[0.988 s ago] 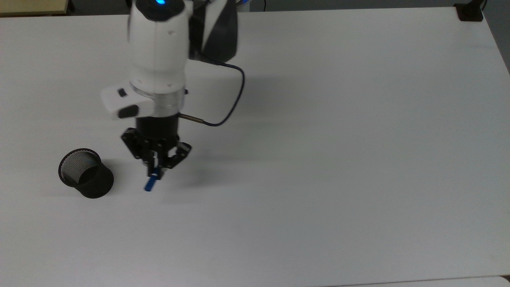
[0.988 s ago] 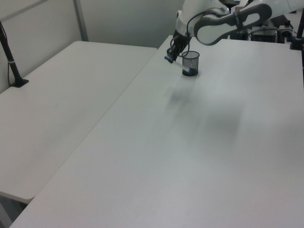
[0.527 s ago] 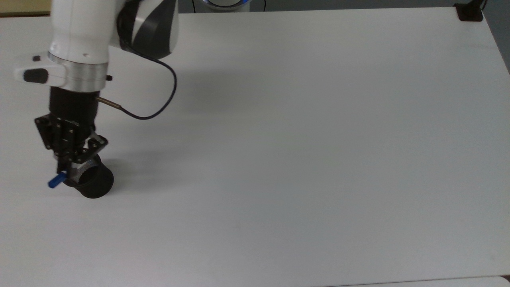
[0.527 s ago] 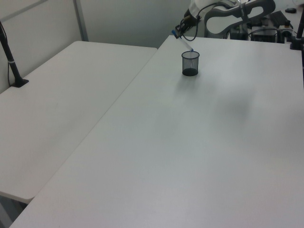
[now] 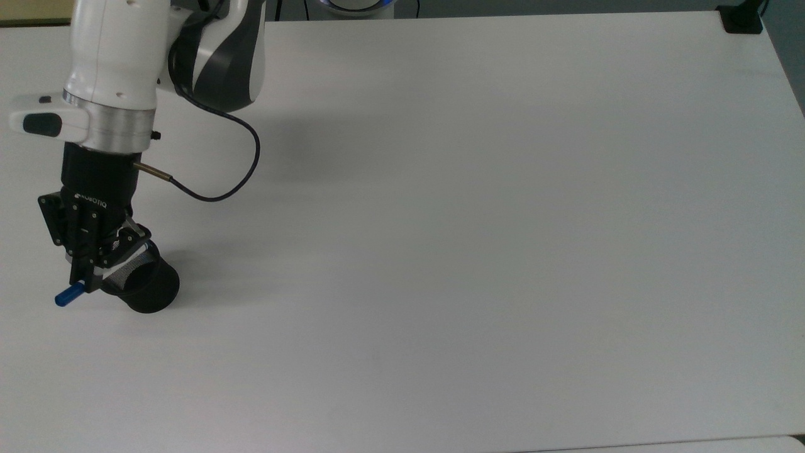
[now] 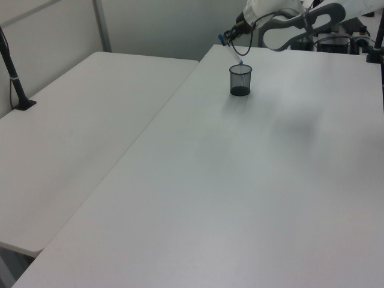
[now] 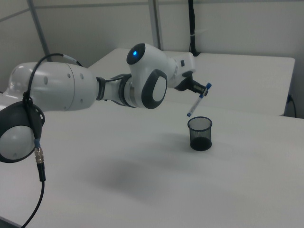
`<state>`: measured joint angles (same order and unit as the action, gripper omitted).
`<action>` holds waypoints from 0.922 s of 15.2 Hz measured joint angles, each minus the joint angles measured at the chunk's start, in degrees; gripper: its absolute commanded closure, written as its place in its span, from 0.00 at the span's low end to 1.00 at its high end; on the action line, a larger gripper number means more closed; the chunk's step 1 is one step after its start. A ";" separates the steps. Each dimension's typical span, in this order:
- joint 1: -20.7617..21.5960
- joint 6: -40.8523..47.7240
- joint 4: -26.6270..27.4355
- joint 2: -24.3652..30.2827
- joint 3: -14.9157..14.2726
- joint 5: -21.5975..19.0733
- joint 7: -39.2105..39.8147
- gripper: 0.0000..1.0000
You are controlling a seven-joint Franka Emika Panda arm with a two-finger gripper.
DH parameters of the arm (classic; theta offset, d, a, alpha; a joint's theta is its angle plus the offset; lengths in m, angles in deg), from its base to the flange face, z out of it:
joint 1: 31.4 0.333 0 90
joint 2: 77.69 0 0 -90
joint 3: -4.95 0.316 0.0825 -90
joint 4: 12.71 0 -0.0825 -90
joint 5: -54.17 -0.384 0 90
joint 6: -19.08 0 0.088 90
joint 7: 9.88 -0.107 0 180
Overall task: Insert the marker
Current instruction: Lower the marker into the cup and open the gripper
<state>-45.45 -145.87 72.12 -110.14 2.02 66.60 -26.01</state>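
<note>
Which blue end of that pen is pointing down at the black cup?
The small blue tip, hanging just above the mesh cup. The longer blue cap sticks up past the claw.

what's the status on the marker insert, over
Fingers shut on the slim white-barrelled marker with blue cap. Marker tilted, lower tip above the rim of the black mesh cup, not yet inside. Nothing blocking the cup mouth.

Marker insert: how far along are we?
Done: the gripper is shut on the marker, which is off the table. In hand: the marker hangs tilted, its lower tip just above the rim of the mesh cup in the right view, not yet inside. Left: lower the tip into the cup and let go.
</note>
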 measured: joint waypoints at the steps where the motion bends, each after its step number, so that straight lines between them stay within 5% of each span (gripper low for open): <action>1: -0.02 -0.15 0.01 -0.49 0.00 0.04 0.00 0.85; 11: -2.39 -0.17 2.18 -1.26 -0.01 1.22 1.45 0.79; 13: -2.30 -0.17 2.74 -1.27 0.03 1.25 1.79 0.70; 14: -2.25 -0.17 2.87 -1.27 0.06 1.25 1.97 0.54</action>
<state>-47.71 -146.04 74.99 -111.41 2.07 67.85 -24.04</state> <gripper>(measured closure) 0.784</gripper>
